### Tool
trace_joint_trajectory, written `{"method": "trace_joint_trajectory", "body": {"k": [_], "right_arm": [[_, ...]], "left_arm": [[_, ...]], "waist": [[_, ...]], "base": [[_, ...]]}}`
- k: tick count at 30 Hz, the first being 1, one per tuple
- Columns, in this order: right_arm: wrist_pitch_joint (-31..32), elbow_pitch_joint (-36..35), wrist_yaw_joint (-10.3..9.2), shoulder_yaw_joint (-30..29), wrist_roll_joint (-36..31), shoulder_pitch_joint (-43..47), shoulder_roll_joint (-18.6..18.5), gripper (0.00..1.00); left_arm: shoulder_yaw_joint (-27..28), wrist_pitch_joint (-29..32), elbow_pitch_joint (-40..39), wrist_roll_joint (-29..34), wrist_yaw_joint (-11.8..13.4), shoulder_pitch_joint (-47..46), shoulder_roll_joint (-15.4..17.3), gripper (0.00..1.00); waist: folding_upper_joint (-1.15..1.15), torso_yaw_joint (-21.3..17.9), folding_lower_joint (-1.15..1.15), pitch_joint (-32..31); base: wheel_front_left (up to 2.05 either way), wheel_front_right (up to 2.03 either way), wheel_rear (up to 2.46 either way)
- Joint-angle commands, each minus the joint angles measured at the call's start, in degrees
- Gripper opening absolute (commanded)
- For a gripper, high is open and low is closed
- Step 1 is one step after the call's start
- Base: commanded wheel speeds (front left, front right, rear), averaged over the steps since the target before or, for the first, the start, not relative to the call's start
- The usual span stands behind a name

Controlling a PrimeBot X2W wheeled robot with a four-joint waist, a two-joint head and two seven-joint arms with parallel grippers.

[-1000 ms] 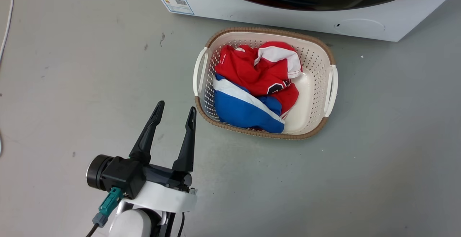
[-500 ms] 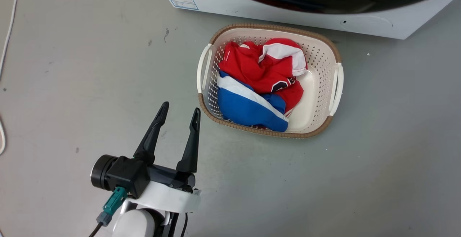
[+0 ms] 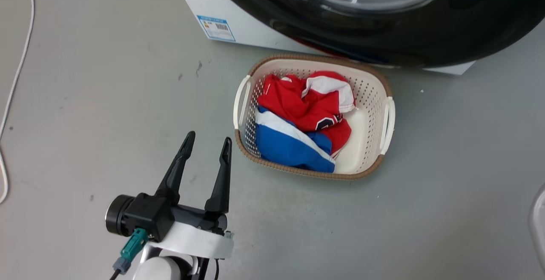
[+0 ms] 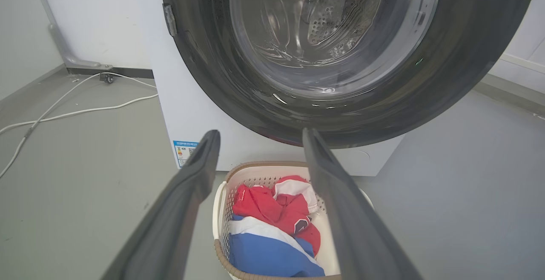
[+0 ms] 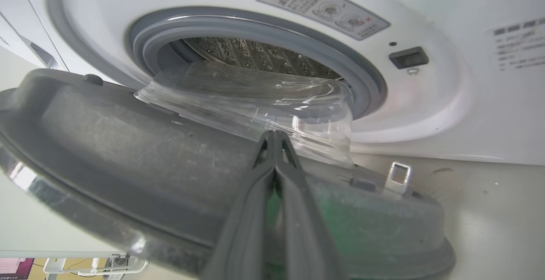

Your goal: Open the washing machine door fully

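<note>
The washing machine door (image 3: 374,33) stands partly open at the far side of the scene, off its latch, and in the head view its black ring hangs above the far rim of the cream laundry basket (image 3: 370,97), which holds red, white and blue clothes (image 3: 302,118). What the coming move turns on is, in my judgement, the hinge line. The small grey fitting (image 4: 170,19) on the door's left rim looks like the hinge, and the metal latch hook (image 5: 398,176) sits on the opposite, right rim, facing the dark lock slot (image 5: 408,57) in the front of the washing machine (image 4: 187,101). So the free right edge should swing toward the near side and then to the left, about an upright axis. The right gripper (image 5: 274,135) is clearly the nearer one. Its two fingers are pressed together with nothing between them, and they lie along the grey inner face of the door, with the tips just beside the glass bowl (image 5: 255,97). I cannot tell if they touch it. The left gripper (image 3: 208,136) is low and well apart from the door, near the basket's near left corner, with its jaws spread wide and empty. A blue-edged label (image 3: 216,28) with a barcode sits on the machine's lower left front. A warning label (image 5: 321,5) with a red triangle sits above the grey gasket (image 5: 255,27). The writing on both is too small to read.
</note>
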Motion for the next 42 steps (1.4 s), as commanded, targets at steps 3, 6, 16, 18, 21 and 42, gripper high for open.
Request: {"method": "trace_joint_trajectory", "body": {"k": [3,6,16,18,21,42], "right_arm": [[0.5,-0.5,0.0,0.5,0.8,3.3,0.8,0.0],[1.0,-0.7,0.0,0.8,1.4,6.0,1.1,0.0],[2.0,-1.6,0.0,3.8,5.6,13.7,2.8,0.0],[2.2,-1.7,0.0,4.7,6.4,15.1,3.1,0.0],[2.5,-1.7,0.0,6.1,7.6,16.9,3.4,0.0],[0.3,-1.3,0.0,23.3,25.6,30.7,3.5,0.0]], "left_arm": [[0.4,-0.2,0.2,0.1,0.1,1.3,-0.1,1.0],[0.6,-0.2,0.4,0.1,0.3,2.3,-0.1,1.0],[1.3,-0.2,0.3,0.6,0.3,5.4,-0.1,1.0],[1.4,-0.2,0.4,0.7,0.3,5.8,-0.1,1.0],[1.6,-0.2,0.5,0.7,0.3,6.4,-0.1,1.0],[4.2,-0.2,0.7,1.3,0.0,11.0,-0.1,1.0]], "waist": [[0.0,-0.3,0.0,-2.6],[0.0,-0.4,0.0,-4.5],[0.0,-0.8,0.0,-10.0],[0.0,-0.8,0.0,-10.8],[0.0,-0.7,0.0,-12.0],[0.0,2.1,0.0,-18.6]], "base": [[0.0,0.0,0.0],[0.0,0.0,0.0],[0.0,0.0,0.0],[0.0,0.0,0.0],[0.0,0.0,0.0],[0.0,0.0,0.0]]}}
